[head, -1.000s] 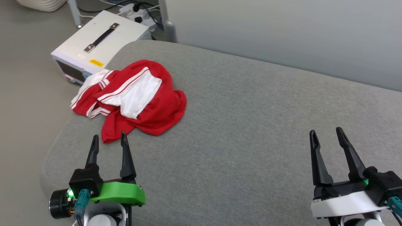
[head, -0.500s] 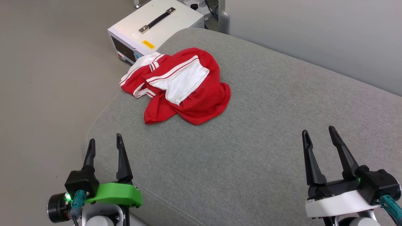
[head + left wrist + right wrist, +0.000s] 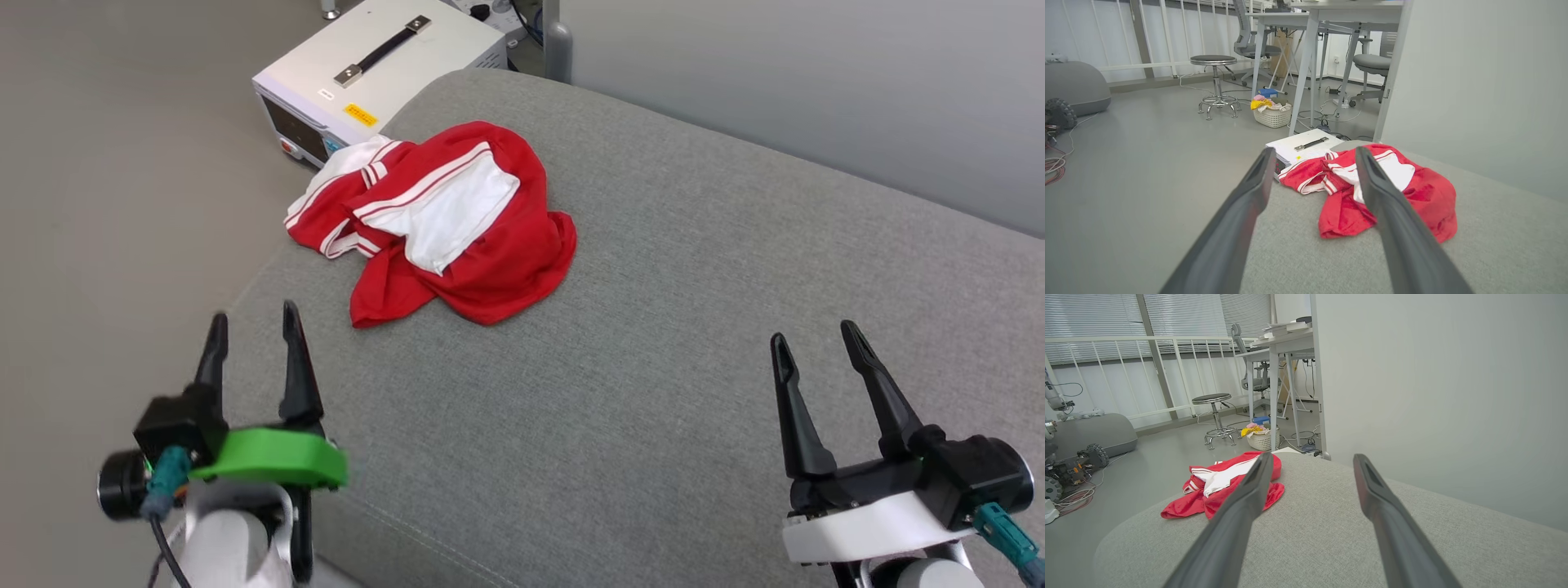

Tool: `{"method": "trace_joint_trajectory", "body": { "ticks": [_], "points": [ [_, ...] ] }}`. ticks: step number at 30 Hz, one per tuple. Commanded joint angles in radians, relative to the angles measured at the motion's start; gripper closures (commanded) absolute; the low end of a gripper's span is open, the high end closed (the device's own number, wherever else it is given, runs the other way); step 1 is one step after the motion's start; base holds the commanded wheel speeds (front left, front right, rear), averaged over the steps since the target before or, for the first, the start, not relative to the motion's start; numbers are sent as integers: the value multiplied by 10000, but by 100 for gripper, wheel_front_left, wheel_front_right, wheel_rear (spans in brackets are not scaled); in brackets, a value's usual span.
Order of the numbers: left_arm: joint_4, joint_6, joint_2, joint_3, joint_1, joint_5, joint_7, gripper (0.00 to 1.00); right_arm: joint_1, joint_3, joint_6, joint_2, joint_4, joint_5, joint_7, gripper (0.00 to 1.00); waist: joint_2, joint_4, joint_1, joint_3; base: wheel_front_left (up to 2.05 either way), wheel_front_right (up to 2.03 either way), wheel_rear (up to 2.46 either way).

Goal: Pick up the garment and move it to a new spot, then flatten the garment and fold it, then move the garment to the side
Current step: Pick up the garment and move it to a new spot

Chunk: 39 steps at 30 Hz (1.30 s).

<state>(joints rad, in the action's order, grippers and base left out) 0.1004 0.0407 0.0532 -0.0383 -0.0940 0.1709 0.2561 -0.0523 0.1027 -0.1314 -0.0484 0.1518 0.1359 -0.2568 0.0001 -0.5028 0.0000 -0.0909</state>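
Note:
The garment [image 3: 457, 229] is a red shirt with white sleeves and striped trim, crumpled in a heap at the far left end of a grey cushioned surface [image 3: 694, 343]. It also lies ahead in the left wrist view [image 3: 1412, 192] and in the right wrist view [image 3: 1208, 490]. My left gripper [image 3: 251, 327] is open and empty, hovering at the cushion's near left edge, short of the garment. Far to the garment's right, my right gripper [image 3: 812, 336] stands open with nothing between its fingers.
A white box with a black handle [image 3: 375, 69] stands on the floor just beyond the garment. A pale wall [image 3: 816, 82] runs behind the cushion. Stools, desks and a laundry basket [image 3: 1272, 114] stand farther off on the grey floor.
The camera has swung, so the whole scene shifted in the head view. My left gripper has drifted left to the cushion's edge. The garment lies as before.

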Motion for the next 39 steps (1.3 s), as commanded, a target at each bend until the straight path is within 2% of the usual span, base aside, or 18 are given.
{"method": "trace_joint_trajectory", "body": {
  "ticks": [1, 4, 9, 12, 15, 19, 25, 31, 35, 39],
  "points": [
    [108, -262, 84, -152, -621, 11, 57, 0, 268, 18, 7, -18, 92, -172, -49, 0, -1, 413, 0, -439, 0, 0, 0],
    [448, -732, 450, -424, -1740, -157, 57, 0, 565, 162, 7, -61, 239, -439, -49, 0, -1, 846, 0, -968, 0, 0, 0],
    [1140, -1257, 1067, -954, -3572, 118, 57, 0, 1101, 326, 7, -343, 532, -655, -49, 0, -1, 1548, 0, -1771, 0, 0, 0],
    [1731, -1456, 1443, -858, -4545, 262, 37, 0, 1330, 361, 7, -490, 722, -700, -49, 0, -1, 1871, 0, -2210, 0, 0, 0],
    [2463, -1610, 1920, -574, -5560, 558, -542, 0, 1527, 392, 7, -635, 883, -758, -49, 0, -1, 2058, 0, -2558, 0, 0, 0],
    [3438, -1702, 2725, 199, -6790, 1597, -2698, 0, 1855, 463, 7, -757, 1063, -798, -49, 0, -1, 2337, 0, -3040, 0, 0, 0],
    [3566, -1711, 4044, 2154, -7856, 3880, -6191, 0, 2165, 375, 7, -925, 1279, -870, -49, 0, -1, 2516, 0, -3723, 0, 0, 0],
    [3520, -1712, 5132, 3487, -8303, 5663, -9067, 0, 2485, 373, 7, -1069, 1326, -882, -49, 0, -1, 2763, 0, -4266, 0, 0, 0],
    [3533, -1713, 5593, 4301, -8332, 6124, -10112, 0, 2634, 323, 7, -1145, 1370, -899, -49, 0, -1, 2884, 0, -4576, 0, 0, 0],
    [3968, -1713, 5677, 4787, -8192, 6214, -10271, 0, 2801, 399, 7, -1159, 1380, -901, -49, 0, -1, 3096, 0, -4811, 0, 0, 0]
  ]
}}
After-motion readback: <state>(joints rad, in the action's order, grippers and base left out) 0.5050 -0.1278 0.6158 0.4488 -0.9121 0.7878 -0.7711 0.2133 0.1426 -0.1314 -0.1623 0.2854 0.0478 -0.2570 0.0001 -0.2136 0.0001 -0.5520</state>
